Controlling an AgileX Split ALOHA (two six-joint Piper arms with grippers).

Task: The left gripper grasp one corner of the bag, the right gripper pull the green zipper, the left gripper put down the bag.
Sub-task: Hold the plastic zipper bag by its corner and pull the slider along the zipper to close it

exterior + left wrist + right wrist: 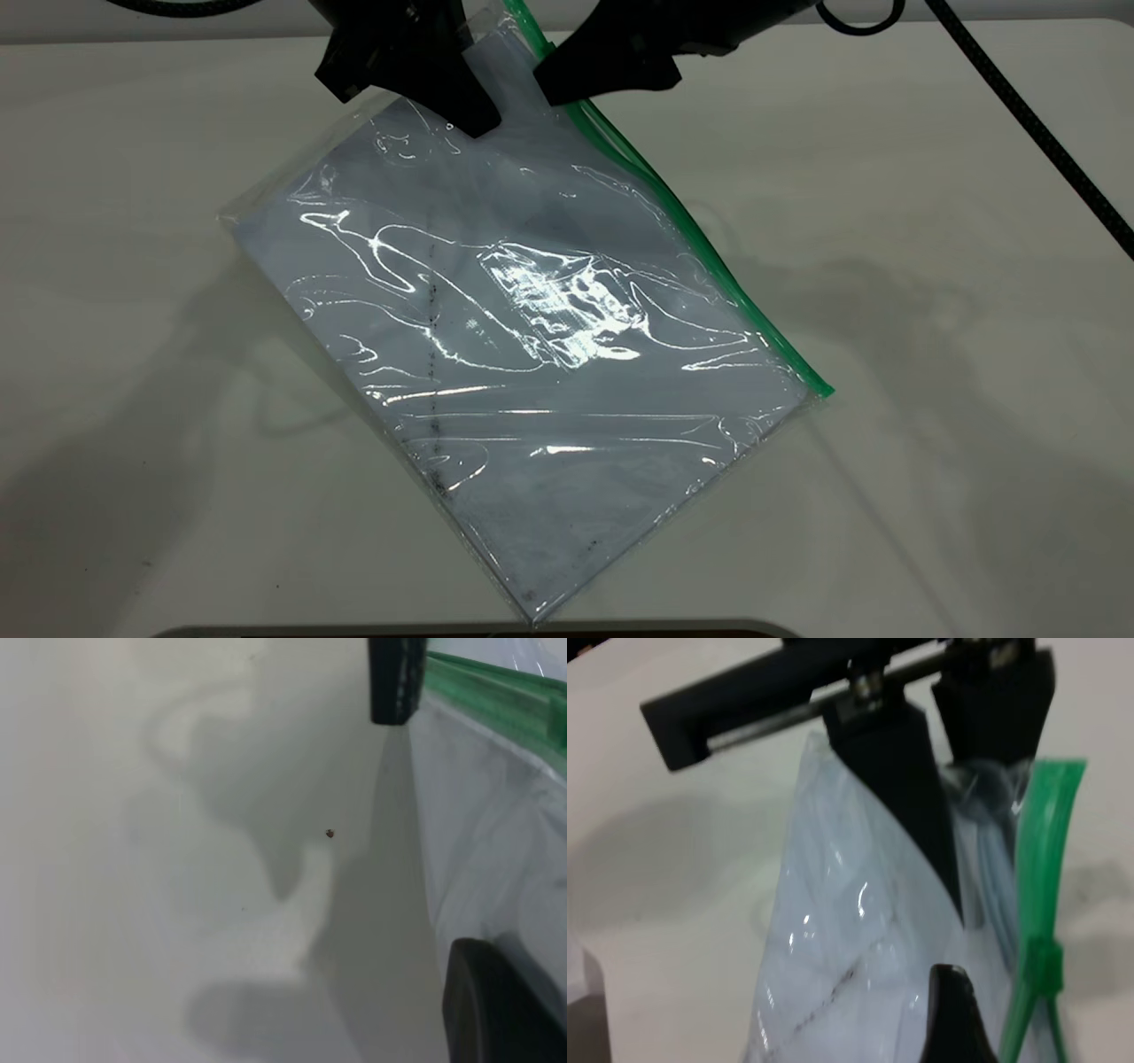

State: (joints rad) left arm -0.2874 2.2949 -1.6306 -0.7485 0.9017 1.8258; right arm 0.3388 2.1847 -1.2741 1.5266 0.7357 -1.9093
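The bag (532,354) is a clear pouch with white paper inside and a dark dotted line. It lies slanted on the table with its far corner raised. The green zipper (700,239) runs along its right long edge. My left gripper (474,120) is shut on that raised far corner. In the right wrist view it (921,753) clamps the plastic beside the strip's end. My right gripper (549,84) hovers close to the right of it, at the zipper's far end, and is open. One of its fingers (948,1019) stands beside the green slider tab (1044,958) without touching it.
The white table (930,266) surrounds the bag. A black braided cable (1036,133) crosses the far right corner. A dark rounded edge (469,631) lies along the front. The two grippers are very close together at the far side.
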